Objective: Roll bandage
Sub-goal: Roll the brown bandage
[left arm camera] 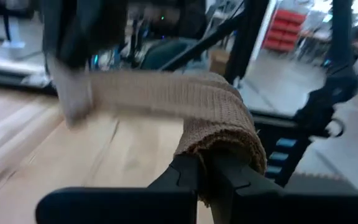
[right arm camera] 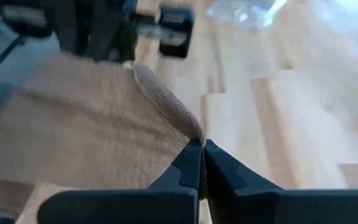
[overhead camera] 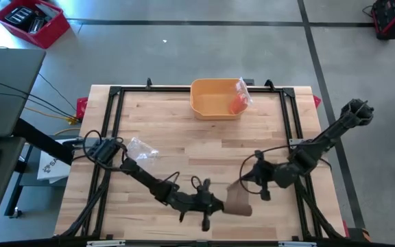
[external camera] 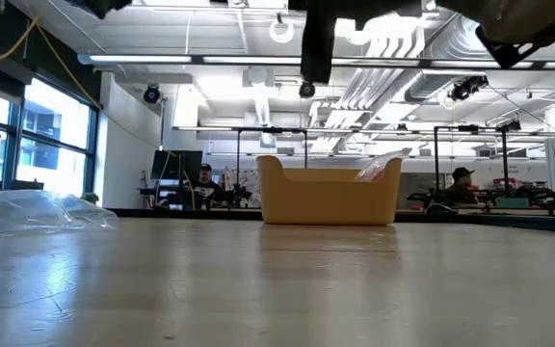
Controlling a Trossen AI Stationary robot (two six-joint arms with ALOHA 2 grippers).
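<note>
A tan elastic bandage (overhead camera: 239, 200) hangs between my two grippers near the table's front edge. My left gripper (overhead camera: 219, 204) comes from the left and is shut on the bandage's bunched, wound end (left arm camera: 222, 124). From there a flat strip (left arm camera: 148, 93) runs off toward my right gripper (overhead camera: 242, 185), which is shut on the bandage's other part (right arm camera: 86, 124). The low view does not show the bandage on the tabletop. My left gripper pinches the wound end of the bandage (left arm camera: 211, 149) between its two fingers, which lie level. Several layers lap over the fingertips (left arm camera: 185, 171). The strip leaves the hold level and fairly straight, above the wood. My right gripper pinches an edge of the bandage (right arm camera: 188, 132) between its two fingers, just at their tips (right arm camera: 188, 163). The fingers slant down from the table's right side. The cloth spreads away from the hold in a broad sheet, folded along one ridge.
A yellow bin (overhead camera: 204, 103) stands at the table's far middle, with an orange item and a clear bag (overhead camera: 241, 95) in it. A crumpled clear wrapper (overhead camera: 141, 147) lies on the left. Bare wood lies between the bin and the grippers.
</note>
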